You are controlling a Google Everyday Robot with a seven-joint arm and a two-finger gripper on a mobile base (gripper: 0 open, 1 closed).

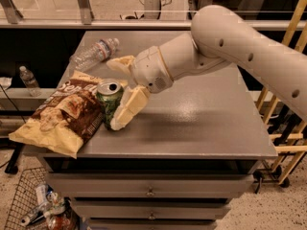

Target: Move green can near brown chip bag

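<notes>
At the far left, off the counter (201,123), a small capped bottle (29,78) stands upright on a lower ledge, and a wire basket (24,200) sits on the speckled floor.

The brown chip bag (62,116) lies flat on the counter's left front corner. It is crinkled and glossy, dark brown in the middle with white lettering, and pale yellow at its ends, one of which overhangs the edge. Behind it a clear plastic water bottle (93,51) lies on its side.

The green can (110,104) stands upright against the bag's right edge, a small metal cylinder with a silver top and an open pull-tab mouth.

The hand (113,94) straddles the can with its two blocky cream fingers spread wide. The near finger (128,107) slants down along the can's right side, touching or nearly so, while the far finger (120,63) sits behind and above the can, clear of it. It has nothing clamped.

The smooth, rounded white arm (230,37) reaches in from the upper right, over the matte grey counter with its drawers (148,188) below.
</notes>
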